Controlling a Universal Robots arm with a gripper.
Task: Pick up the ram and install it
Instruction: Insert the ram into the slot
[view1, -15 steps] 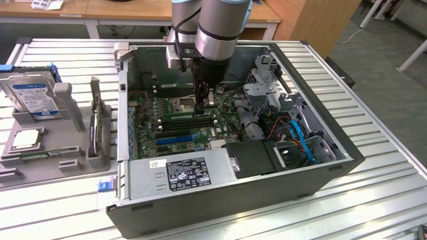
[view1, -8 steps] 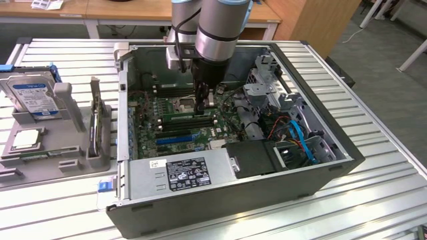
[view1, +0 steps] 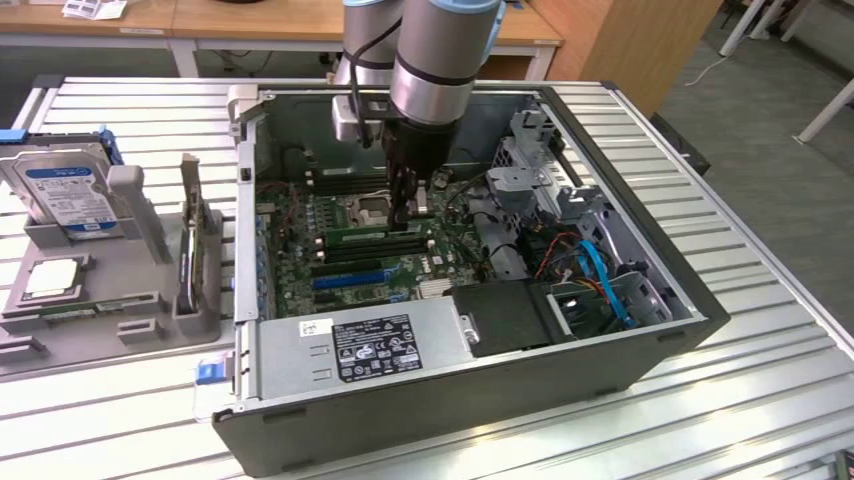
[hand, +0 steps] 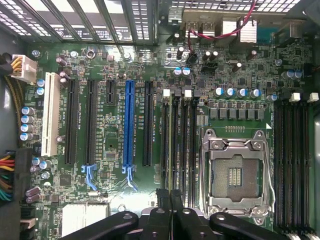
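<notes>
The black two-fingered gripper (view1: 404, 207) (hand: 170, 196) is hanging inside the open dark grey computer case (view1: 441, 420), its fingers pressing together. The long, thin green ram stick (view1: 367, 237) is standing on edge in the green motherboard (hand: 115, 75), right beneath the fingertips. Whether they are pinching it I cannot tell.

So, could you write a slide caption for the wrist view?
Shut gripper above the memory slots, beside the empty processor socket.
</notes>
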